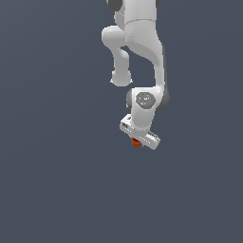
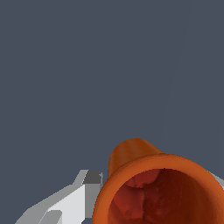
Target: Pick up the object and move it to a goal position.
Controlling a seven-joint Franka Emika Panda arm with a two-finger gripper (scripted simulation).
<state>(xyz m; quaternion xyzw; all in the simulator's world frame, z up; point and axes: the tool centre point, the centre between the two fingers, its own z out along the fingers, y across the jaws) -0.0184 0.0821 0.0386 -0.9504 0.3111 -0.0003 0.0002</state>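
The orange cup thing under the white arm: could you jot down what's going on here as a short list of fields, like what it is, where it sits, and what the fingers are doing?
object: small orange-red cup with a round rim and a darker hollow inside
position: directly under the white gripper, seen close up in the wrist view
fingers: one grey-white finger shows beside the cup; the other is not clearly visible
grip: appears shut on the cup, though contact is not clearly shown
arm: white arm reaching down from the top of the exterior view
surroundings: plain dark grey-blue background
goal marker: none visible
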